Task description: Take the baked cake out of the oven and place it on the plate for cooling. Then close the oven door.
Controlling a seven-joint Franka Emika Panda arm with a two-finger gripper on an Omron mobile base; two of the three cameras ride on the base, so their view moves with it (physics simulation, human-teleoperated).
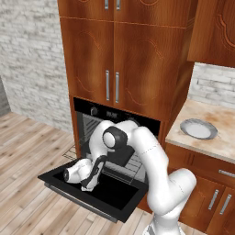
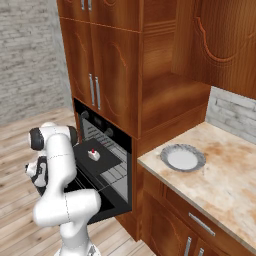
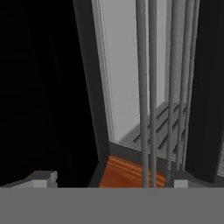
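Observation:
The black oven (image 1: 117, 115) stands open, its door (image 1: 109, 196) folded down flat. In the right base view the baked cake (image 2: 93, 154), tiny and white with a red top, sits on a dark tray (image 2: 102, 161) on the pulled-out wire rack. My gripper (image 1: 87, 185) hangs low over the left part of the door's inner face. Seen from the hand, the gripper (image 3: 111, 181) is open, its fingertips (image 3: 43, 178) far apart with nothing between them, facing the oven's side wall and rack wires. The pale plate (image 1: 198, 128) lies on the counter to the right, seen again as the plate (image 2: 182, 158).
Brown cabinet doors (image 1: 110, 64) rise above the oven. The marbled counter (image 2: 225, 175) runs to the right with drawers below. The lowered door juts out over the wooden floor (image 1: 27, 151). My own arm (image 1: 151, 160) arches in front of the oven mouth.

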